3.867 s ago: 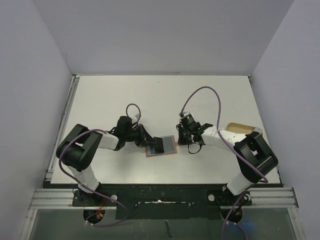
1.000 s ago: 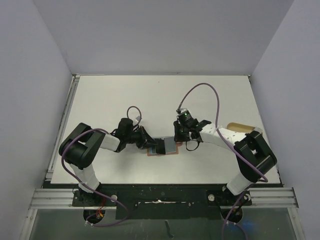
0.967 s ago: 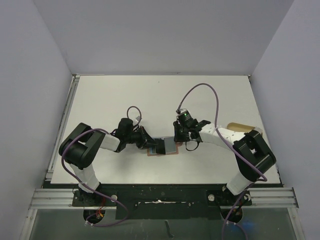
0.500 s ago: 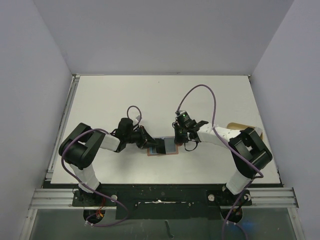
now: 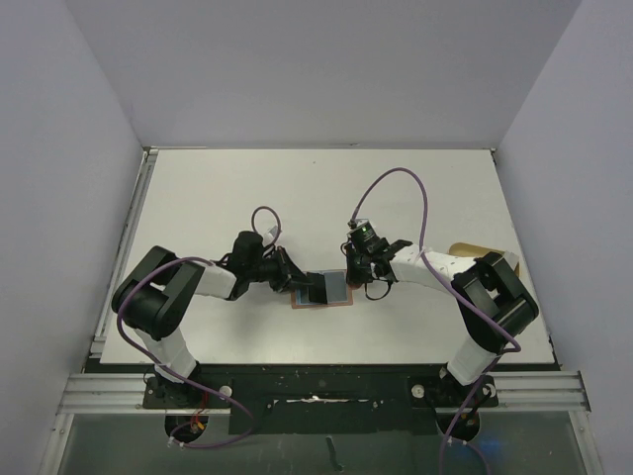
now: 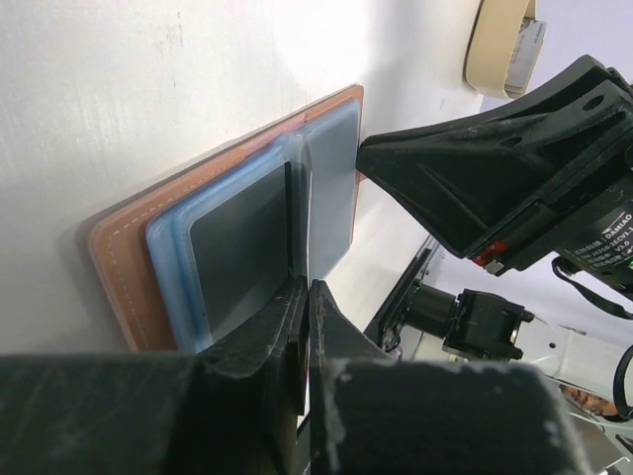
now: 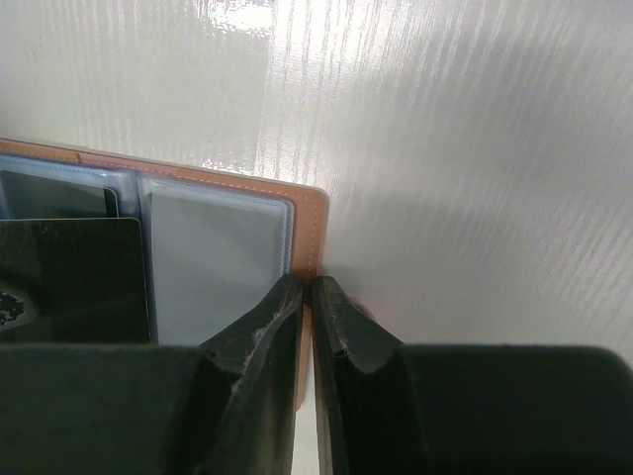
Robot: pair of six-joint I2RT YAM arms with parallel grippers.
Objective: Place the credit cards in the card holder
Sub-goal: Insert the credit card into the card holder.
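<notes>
Two hands meet at the wallet (image 7: 308, 228), which lies open and flat on the table (image 5: 415, 188), just ahead of the arm bases.

The left hand (image 6: 305, 285) is clenched, and it seems to be pinching a dark card (image 7: 74, 272) by one long edge. The card is tilted over the wallet's left half, its free edge toward the fold. I judge the tilt is there so that this edge can slide under a pocket lip and not butt against it. Beside it, blue cards (image 6: 170, 259) show as two rounded edges on the left half. I cannot tell whether they are fully tucked in.

The right hand (image 7: 307, 287) comes in from the other side. Its fingers are drawn almost together over the wallet's right rim, with leather running into the slit between them. That reads as a grip on the rim, most likely to stop the light wallet from skating or folding shut while the card is pushed in. The right pocket (image 7: 218, 267) shows a flat grey-blue panel, but I cannot tell whether that is a card or only its window.

The table is white and smooth, glossy enough to streak the light, so it offers little friction. A tan tray (image 5: 473, 251) sits well apart near the right edge. Plain pale walls (image 5: 326, 69) close in three sides, a metal rail (image 5: 316, 391) runs along the near edge, and purple cables (image 5: 396, 176) loop above the arms.
</notes>
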